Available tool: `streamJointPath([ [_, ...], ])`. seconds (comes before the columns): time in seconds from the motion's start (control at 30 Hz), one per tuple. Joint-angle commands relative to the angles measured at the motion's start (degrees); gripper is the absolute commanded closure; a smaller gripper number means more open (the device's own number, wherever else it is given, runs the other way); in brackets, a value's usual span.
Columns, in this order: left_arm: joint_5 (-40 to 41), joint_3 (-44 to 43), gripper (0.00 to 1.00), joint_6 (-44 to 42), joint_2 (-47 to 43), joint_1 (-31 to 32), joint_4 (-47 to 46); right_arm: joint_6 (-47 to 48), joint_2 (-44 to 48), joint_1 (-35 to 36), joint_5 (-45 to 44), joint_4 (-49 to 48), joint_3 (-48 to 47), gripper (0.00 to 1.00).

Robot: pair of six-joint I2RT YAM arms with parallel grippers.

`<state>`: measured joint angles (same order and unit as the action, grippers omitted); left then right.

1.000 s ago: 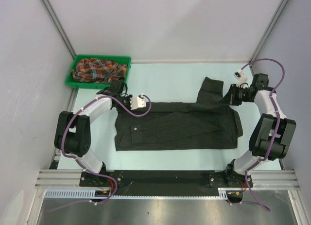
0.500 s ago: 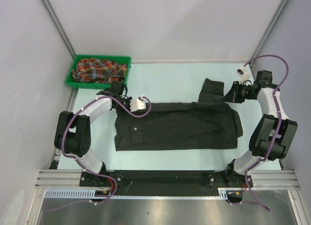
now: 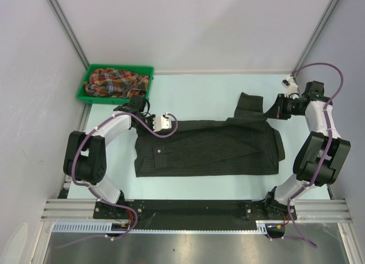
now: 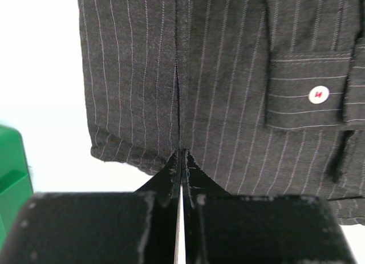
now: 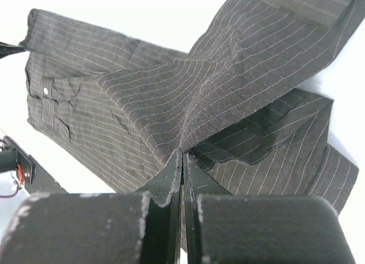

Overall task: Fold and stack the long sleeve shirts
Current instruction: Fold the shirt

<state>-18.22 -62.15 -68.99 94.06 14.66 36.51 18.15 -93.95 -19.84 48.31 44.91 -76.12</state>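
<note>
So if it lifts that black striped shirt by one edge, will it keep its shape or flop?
Probably floppy: where the right gripper pinches the black pinstriped shirt, cloth tents up in fanning creases while the rest lies flat. Likely light: a small pinch at the left gripper holds its hem. It shouldn't roll, though it may drag and bunch.

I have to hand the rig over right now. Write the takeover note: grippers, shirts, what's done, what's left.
Left gripper: shut on the black shirt at its edge.
Right gripper: shut on a pinch of the same shirt, cloth tented up to the fingers.
Black shirt: spread on the table, a buttoned cuff lying on its body, so folding seems begun, not finished.
Plaid shirt: crumpled in the green bin.
Left: finish folding the black shirt, fetch and fold the plaid shirt, stack both.
</note>
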Motion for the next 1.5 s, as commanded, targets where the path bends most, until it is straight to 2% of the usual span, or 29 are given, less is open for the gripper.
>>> streamJointPath([
  [0.0, -1.12, 0.88, 1.0, -0.88, -0.81, 1.6, 1.72, 3.2, -0.71, 0.59, -0.85, 1.76, 0.79, 1.0],
  [0.13, 0.02, 1.77, 1.0, -0.88, 0.24, 1.69, 1.54, 5.31, -0.53, 2.42, -2.69, 2.64, 4.65, 1.0],
  [0.23, 1.87, 1.51, 0.87, 0.08, 0.86, 1.61, 1.46, 6.28, -0.27, 3.83, -5.59, 2.99, 8.52, 1.0],
  [0.27, 2.04, 1.42, 0.75, 0.17, 0.6, 1.6, 1.46, 7.24, -0.18, 4.97, -6.82, 3.78, 9.31, 1.0],
  [0.3, 2.05, 1.33, 0.68, 0.35, 0.16, 1.26, 1.46, 7.6, -0.09, 5.5, -7.53, 4.22, 10.89, 0.97],
  [0.33, 1.61, 1.24, 0.63, 0.44, -0.97, 0.99, 1.63, 8.21, -0.09, 6.12, -8.14, 4.75, 11.25, 0.85],
  [0.37, 1.0, 0.89, 0.54, 0.61, -1.68, 0.64, 2.15, 9.52, -0.09, 6.82, -9.28, 6.58, 11.34, 0.78],
  [0.4, -0.31, -0.24, 0.5, 1.13, -2.47, -0.06, 2.68, 10.4, -0.09, 6.91, -9.9, 7.64, 10.56, 0.71],
  [0.43, -0.94, -0.95, 0.44, 1.66, -3.87, -0.33, 3.73, 11.02, -0.09, 6.83, -10.69, 9.39, 9.51, 0.6],
  [0.5, -3.47, -3.23, 0.35, 3.86, -5.63, -1.29, 4.53, 12.43, -0.53, 5.25, -12.71, 10.29, 6.96, 0.5],
  [0.53, -4.19, -4.02, 0.29, 4.65, -7.3, -1.38, 5.14, 12.35, -1.05, 4.38, -12.81, 10.38, 2.6, 0.43],
  [0.57, -5.24, -4.99, 0.21, 6.13, -8.18, -1.47, 5.06, 11.56, -1.84, 2.8, -12.63, 10.12, 0.46, 0.39],
  [0.6, -6.82, -5.26, 0.07, 7.02, -8.98, -1.56, 4.97, 10.6, -4.28, 2.52, -12.63, 9.51, -2.43, 0.32],
  [0.63, -7.88, -5.61, 0.03, 8.25, -9.77, -1.47, 4.02, 9.2, -5.7, 2.43, -12.98, 7.5, -6.98, 0.31],
  [0.7, -10.24, -6.66, 0.01, 12.2, -10.91, -1.38, 2.96, 3.16, -10.61, 2.69, -13.33, 4.24, -11.58, 0.31],
  [0.83, -13.06, -8.86, 0.0, 17.31, -11.71, -1.47, 1.11, -3.03, -20.09, 4.89, -16.13, -5.51, -20.45, 0.3],
  [1.0, -15.18, -9.83, 0.01, 20.91, -13.64, -1.38, -0.56, -5.05, -31.1, 8.06, -19.65, -6.06, -32.94, 0.32],
  [1.17, -15.88, -10.8, 0.0, 22.58, -13.73, -1.38, -0.21, -8.66, -35.68, 8.67, -22.3, -9.83, -34.27, 0.33],
  [1.47, -15.8, -11.68, 0.01, 22.76, -12.59, 0.46, 0.66, -10.15, -37.09, 8.85, -22.47, -11.59, -31.11, 0.37],
])
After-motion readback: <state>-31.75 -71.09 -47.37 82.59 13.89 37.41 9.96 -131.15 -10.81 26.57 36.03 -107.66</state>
